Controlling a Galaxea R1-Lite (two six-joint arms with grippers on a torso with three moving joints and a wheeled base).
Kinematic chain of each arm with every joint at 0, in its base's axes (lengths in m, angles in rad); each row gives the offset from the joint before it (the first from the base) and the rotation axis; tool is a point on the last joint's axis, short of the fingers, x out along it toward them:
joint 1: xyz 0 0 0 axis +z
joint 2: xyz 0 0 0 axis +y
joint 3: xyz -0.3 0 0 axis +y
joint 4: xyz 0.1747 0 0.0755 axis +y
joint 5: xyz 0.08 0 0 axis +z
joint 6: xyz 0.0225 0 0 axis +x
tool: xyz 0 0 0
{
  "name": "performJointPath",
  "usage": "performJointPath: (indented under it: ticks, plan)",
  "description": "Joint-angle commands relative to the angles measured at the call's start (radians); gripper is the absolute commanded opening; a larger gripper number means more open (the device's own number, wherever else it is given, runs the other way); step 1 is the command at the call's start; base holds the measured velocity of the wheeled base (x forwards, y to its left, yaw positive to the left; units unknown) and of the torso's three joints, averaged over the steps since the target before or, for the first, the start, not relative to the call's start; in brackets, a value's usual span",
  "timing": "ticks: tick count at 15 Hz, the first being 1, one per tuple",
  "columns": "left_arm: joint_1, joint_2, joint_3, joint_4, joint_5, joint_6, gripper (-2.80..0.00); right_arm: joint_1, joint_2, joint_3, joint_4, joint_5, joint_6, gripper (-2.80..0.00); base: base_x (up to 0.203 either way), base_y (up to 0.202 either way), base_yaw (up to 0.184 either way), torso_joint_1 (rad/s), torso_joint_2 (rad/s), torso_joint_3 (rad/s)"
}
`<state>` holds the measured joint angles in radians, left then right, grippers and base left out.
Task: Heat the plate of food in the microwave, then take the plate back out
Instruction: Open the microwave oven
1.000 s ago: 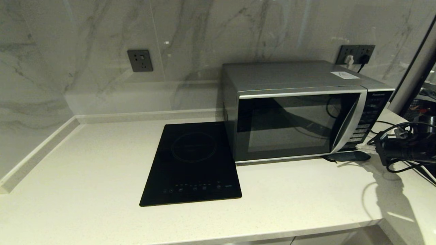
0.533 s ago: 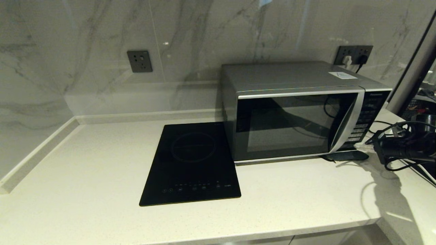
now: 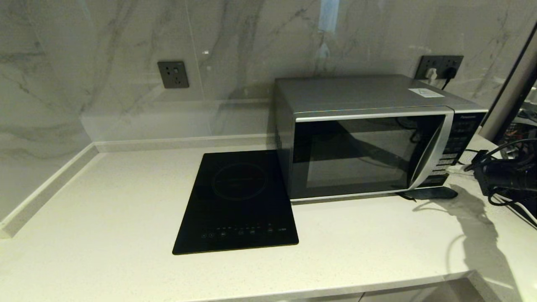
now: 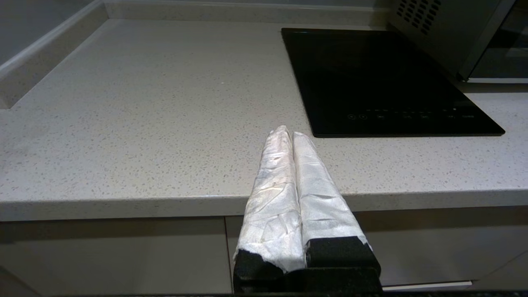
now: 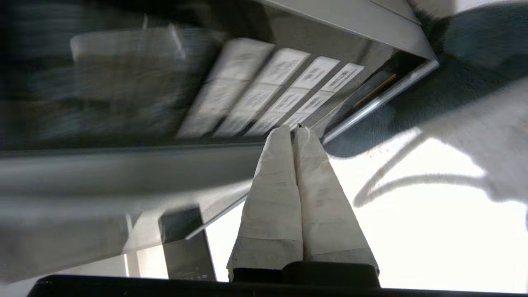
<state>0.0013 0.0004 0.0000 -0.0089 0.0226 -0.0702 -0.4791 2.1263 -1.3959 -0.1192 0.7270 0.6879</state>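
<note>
The microwave (image 3: 365, 151) stands at the back right of the counter with its dark glass door closed. The plate of food is out of view; nothing shows through the dark glass. My right gripper (image 5: 293, 128) is shut on nothing and points at the black button panel (image 5: 280, 86), a short way off it. In the head view the right arm (image 3: 507, 180) reaches in from the right edge beside the panel (image 3: 455, 144). My left gripper (image 4: 288, 133) is shut and empty, held low in front of the counter's front edge and left of the hob.
A flat black glass hob (image 3: 237, 201) lies left of the microwave. A dark flat object (image 3: 432, 193) lies at the microwave's front right corner. Black cables (image 3: 503, 197) hang round the right arm. Wall sockets (image 3: 173, 74) sit on the marble backsplash.
The right arm has drawn back to the right, a little away from the microwave's button panel. The door stays closed. The head view shifted slightly.
</note>
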Motion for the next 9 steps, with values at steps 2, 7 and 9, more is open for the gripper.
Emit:
performJointPath:
  ticks: [2, 7, 9]
  plan:
    - [0.000, 0.001, 0.000, 0.000, 0.000, -0.002, -2.80, -0.013, -0.220, 0.040, 0.084, -0.101, 0.002, -2.80, 0.000, 0.000, 0.000, 0.000, 0.00, 0.000]
    - [0.000, 0.001, 0.000, 0.000, 0.000, 0.000, -2.80, 0.016, -0.601, 0.054, 0.400, -0.363, -0.088, -2.80, 0.000, 0.000, 0.000, 0.000, 0.00, 0.000]
    - [0.000, 0.001, 0.000, 0.000, 0.000, 0.000, -2.80, 0.113, -0.784, 0.092, 0.484, -0.480, -0.135, -2.80, 0.000, 0.000, 0.000, 0.000, 0.00, 0.000]
